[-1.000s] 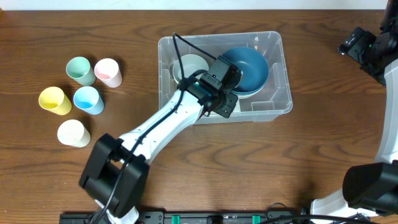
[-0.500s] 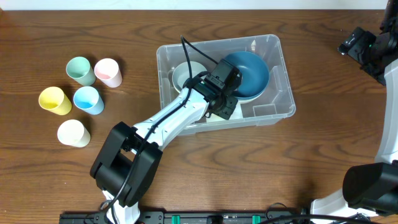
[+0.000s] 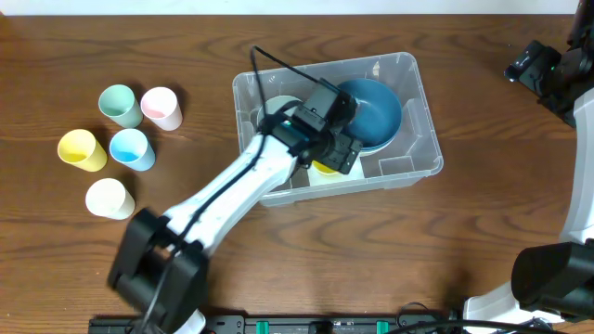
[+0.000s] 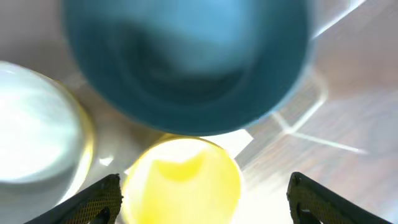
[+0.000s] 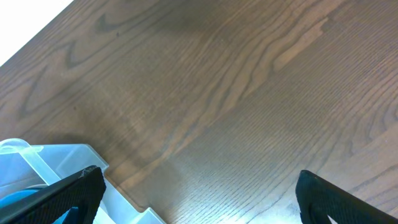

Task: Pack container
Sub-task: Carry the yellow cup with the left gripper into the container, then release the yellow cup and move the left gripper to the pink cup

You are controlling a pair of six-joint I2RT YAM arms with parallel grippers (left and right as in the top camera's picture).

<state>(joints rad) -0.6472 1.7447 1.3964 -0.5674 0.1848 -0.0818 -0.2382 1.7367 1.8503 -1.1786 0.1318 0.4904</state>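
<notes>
Newly in sight since the earlier overhead frame: a yellow cup [image 3: 321, 168] shows inside the container [image 3: 423, 111] beneath the left gripper [image 3: 330, 152], and the bin has swung slightly.

Overhead, the container lies mid-table. It holds one blue bowl [image 3: 376, 104], two pale bowls [image 3: 277, 104] and that single cup. At the left, well apart from it, five cups wait: mint cup [image 3: 118, 104], pink cup [image 3: 161, 108], second yellow cup [image 3: 82, 149], light-blue cup [image 3: 130, 148] and cream cup [image 3: 109, 198]. The right gripper [image 3: 536, 65] is parked far right.

Left wrist: fingers [image 4: 93, 202] are spread wide, and the yellow cup stands between them, ungripped.

Right wrist: the jaws gape over the bare table [image 5: 249, 93] and carry nothing.

The drop-off looks done. The next move calls for a straight lift clear of the bowls, then a reach left for another cup.
</notes>
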